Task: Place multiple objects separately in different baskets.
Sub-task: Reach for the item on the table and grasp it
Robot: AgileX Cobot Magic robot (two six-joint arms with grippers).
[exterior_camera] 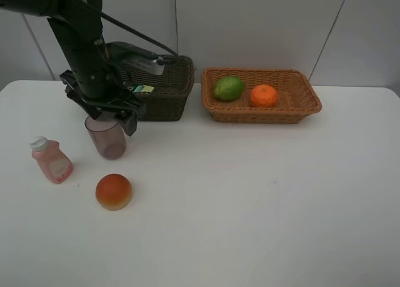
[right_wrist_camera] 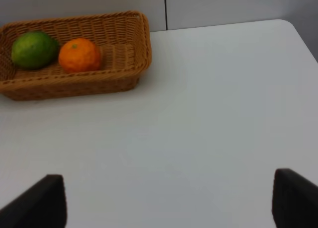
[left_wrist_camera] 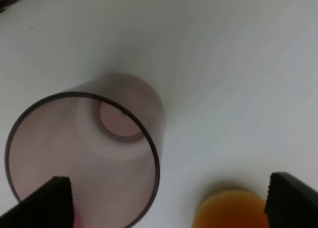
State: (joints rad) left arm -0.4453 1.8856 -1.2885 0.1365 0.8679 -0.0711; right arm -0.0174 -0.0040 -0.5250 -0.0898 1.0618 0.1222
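Observation:
My left gripper (exterior_camera: pixel 111 117) is open and hangs just above the translucent purple cup (exterior_camera: pixel 106 138), which stands upright on the table. In the left wrist view the cup (left_wrist_camera: pixel 84 148) sits off centre, next to one finger (left_wrist_camera: pixel 49 203) of the left gripper (left_wrist_camera: pixel 169 203). The red-orange fruit (exterior_camera: pixel 113 191) and the pink white-capped bottle (exterior_camera: pixel 51 161) stand in front of the cup. A small green and yellow item lies in the dark brown basket (exterior_camera: pixel 169 99). The lime (exterior_camera: pixel 229 87) and tangerine (exterior_camera: pixel 263 95) lie in the light basket (exterior_camera: pixel 294 105). My right gripper (right_wrist_camera: pixel 166 203) is open and empty.
The two baskets stand side by side at the back of the white table (exterior_camera: pixel 262 199), close to the wall. The left arm's body rises over the dark basket's left end. The red-orange fruit also shows in the left wrist view (left_wrist_camera: pixel 231 210).

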